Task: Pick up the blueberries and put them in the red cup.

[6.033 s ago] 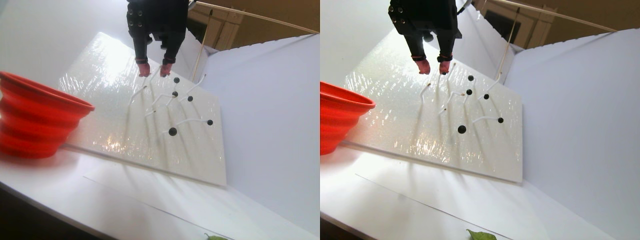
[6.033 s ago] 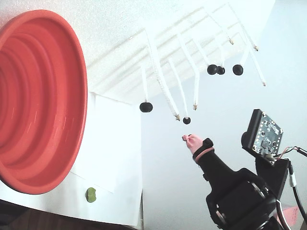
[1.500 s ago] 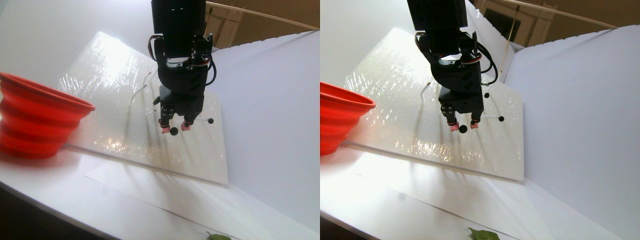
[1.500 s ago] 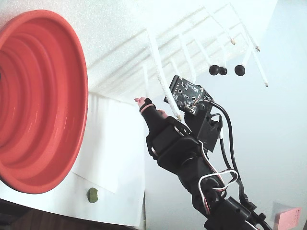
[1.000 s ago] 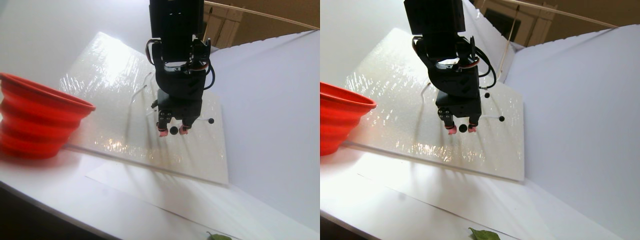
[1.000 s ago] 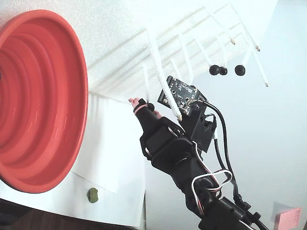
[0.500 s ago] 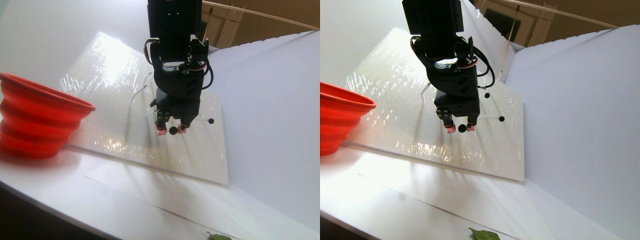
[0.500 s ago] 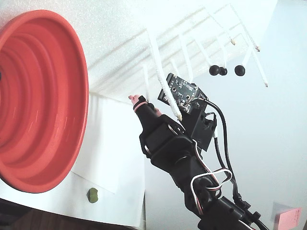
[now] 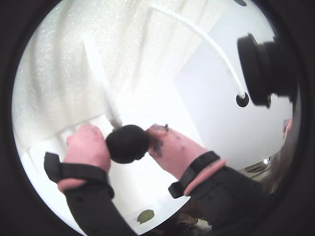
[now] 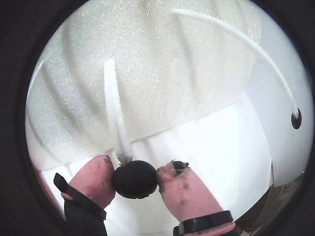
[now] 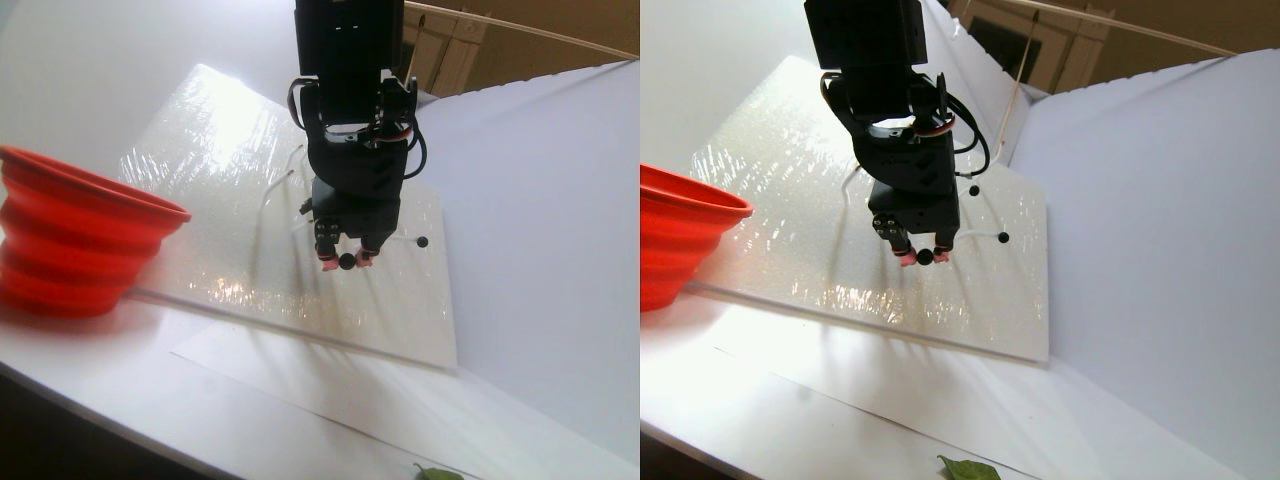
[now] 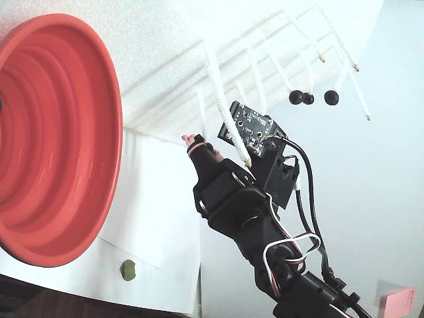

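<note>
My gripper (image 9: 127, 141) is shut on one blueberry (image 9: 129, 145), a glossy black ball pinched between the two pink fingertips (image 10: 173, 183). In both wrist views the ball still touches the tip of a white fuzzy stem (image 10: 114, 105). The stereo pair view shows the gripper (image 11: 346, 262) pointing down at the lower part of the foam board. Another blueberry (image 9: 242, 100) hangs on a stem end to the right. Three more blueberries (image 12: 295, 97) sit on stems in the fixed view. The red cup (image 11: 70, 230) stands left of the board, apart from the gripper; its stepped inside (image 12: 59, 139) holds nothing I can see.
A glittery white foam board (image 11: 220, 200) carries the branching white stems. White panels wall in the right side. A green leaf (image 11: 960, 468) lies near the front edge. A small green lump (image 12: 126, 269) and a pink note (image 12: 399, 301) lie on the white surface.
The gripper came down from the far end of the board to the low blueberry. Over the last second its fingertips closed in until they pinch the ball.
</note>
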